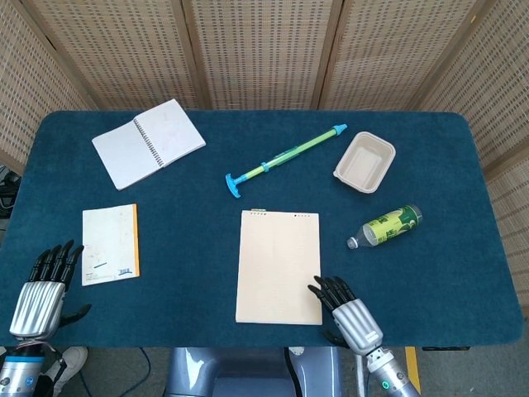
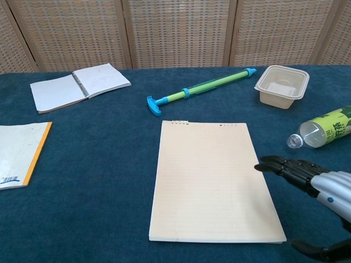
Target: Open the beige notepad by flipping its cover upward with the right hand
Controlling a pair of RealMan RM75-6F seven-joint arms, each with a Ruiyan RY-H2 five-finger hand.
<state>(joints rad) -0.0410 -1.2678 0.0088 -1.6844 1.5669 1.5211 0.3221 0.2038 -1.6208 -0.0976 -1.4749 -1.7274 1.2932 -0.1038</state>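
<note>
**Right hand at the notepad's lower right corner**

The flat beige rectangular notepad [image 1: 278, 266] lies closed at table centre. The right hand [image 1: 345, 309], fingers apart and empty, hovers at its 4 o'clock corner; catch the cover's near edge there, then lift toward 12 o'clock, where the binding lies.

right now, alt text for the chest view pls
A closed beige rectangular notepad lies flat on a dark blue felt table, with the right robot hand open, fingertips at its right edge. A green plastic bottle lies behind.
</note>
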